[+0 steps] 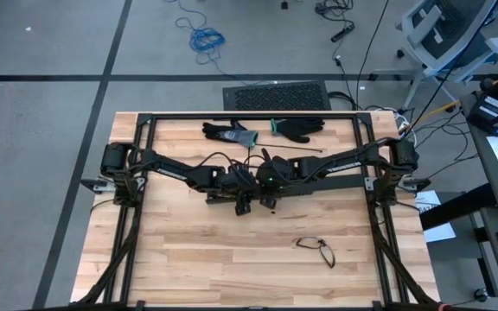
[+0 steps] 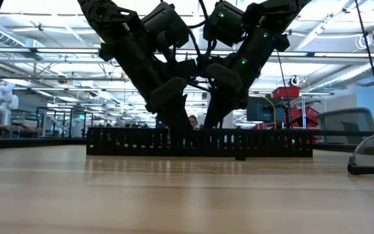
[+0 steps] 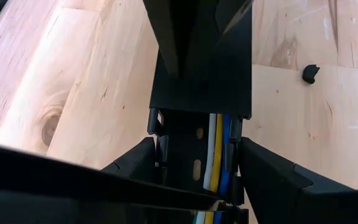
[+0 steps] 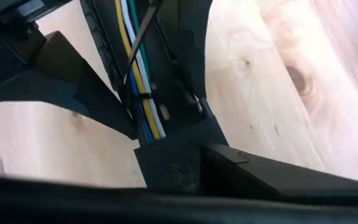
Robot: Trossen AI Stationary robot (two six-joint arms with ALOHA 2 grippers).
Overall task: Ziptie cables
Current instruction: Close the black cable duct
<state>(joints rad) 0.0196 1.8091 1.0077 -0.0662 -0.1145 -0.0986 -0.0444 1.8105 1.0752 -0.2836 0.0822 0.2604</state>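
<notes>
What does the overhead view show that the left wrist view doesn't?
Only the overhead view shows the gloves at the table's far edge, the glasses nearer the front, and both arms meeting mid-table. Only the left wrist view shows the wires, white, yellow and blue, lying inside the black duct, plus a small black piece on the wood. Both show the wooden table.

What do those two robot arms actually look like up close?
Both arms are matte black, built from chunky angular links, with thin black cables looping along them. Small green lights glow on the upper housings. The left gripper and right gripper each end in two flat, wedge-shaped black fingers.
</notes>
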